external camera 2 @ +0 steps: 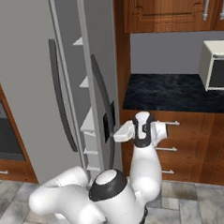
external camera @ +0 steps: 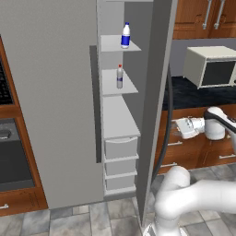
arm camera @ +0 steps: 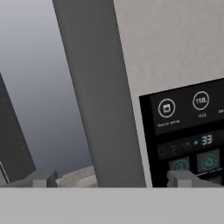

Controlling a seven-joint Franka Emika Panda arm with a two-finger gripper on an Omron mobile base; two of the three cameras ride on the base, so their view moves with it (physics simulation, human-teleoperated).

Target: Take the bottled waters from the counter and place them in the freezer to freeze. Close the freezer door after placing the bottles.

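Fingers (arm camera: 43,178) spread wide, empty, either side of the freezer door's long dark handle (arm camera: 98,96); control panel (arm camera: 188,131) just right of it. Freezer door (external camera: 154,106) stands ajar. Blue-capped bottle (external camera: 125,36) on an upper freezer shelf, red-capped bottle (external camera: 120,76) one shelf below. Kitchen counter (external camera 2: 174,93) to the right.

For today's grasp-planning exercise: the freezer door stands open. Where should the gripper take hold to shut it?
The long dark handle, approached squarely from the freezer door's outer face. It is an upright bar standing proud of the panel, so the open gripper can straddle it.
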